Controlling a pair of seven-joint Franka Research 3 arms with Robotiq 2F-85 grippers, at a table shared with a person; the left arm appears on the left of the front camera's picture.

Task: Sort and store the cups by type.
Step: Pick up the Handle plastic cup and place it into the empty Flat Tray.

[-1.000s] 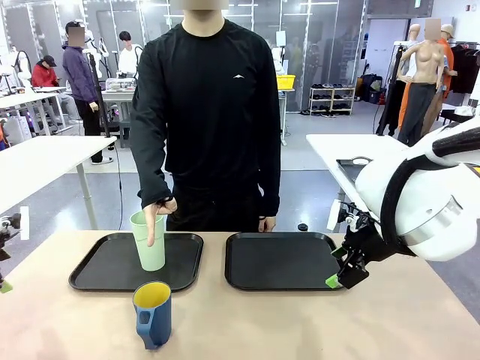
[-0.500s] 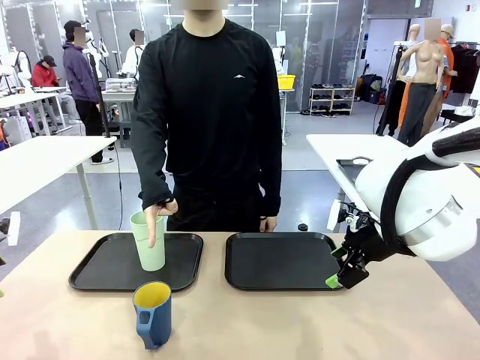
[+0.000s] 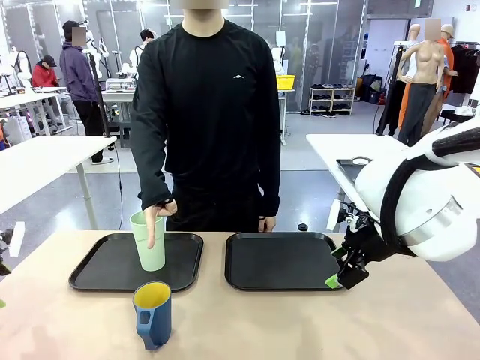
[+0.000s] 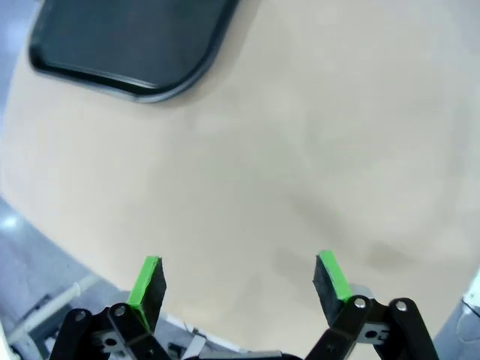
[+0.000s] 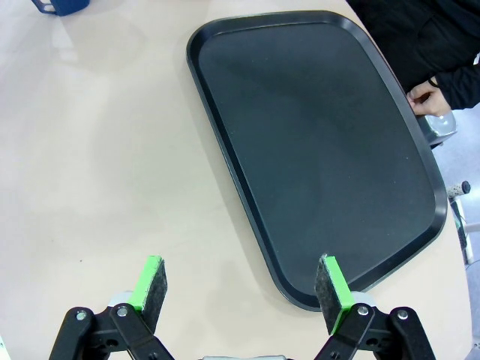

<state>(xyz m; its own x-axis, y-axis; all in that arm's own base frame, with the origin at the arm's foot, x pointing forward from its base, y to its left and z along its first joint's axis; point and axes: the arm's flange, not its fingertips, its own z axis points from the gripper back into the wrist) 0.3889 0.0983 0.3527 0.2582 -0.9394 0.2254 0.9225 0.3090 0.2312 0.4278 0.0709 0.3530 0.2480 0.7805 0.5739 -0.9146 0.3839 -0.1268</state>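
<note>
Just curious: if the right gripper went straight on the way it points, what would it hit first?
The right gripper would likely meet the bare table first, close beside the black tray rim; depth is unclear.

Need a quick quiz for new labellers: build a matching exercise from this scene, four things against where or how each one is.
Things:
1. tall pale mint-green plastic tumbler
2. short blue mug with yellow inside
3. right gripper
4. person's hand

Places or states:
A. on the bare tan table, off both trays
B. fingers apart, near the edge of the right black plastic tray
C. upright on the left black plastic tray
D. touching the tumbler, one finger pointing down its side

Pairs: 1-C, 2-A, 3-B, 4-D.
</note>
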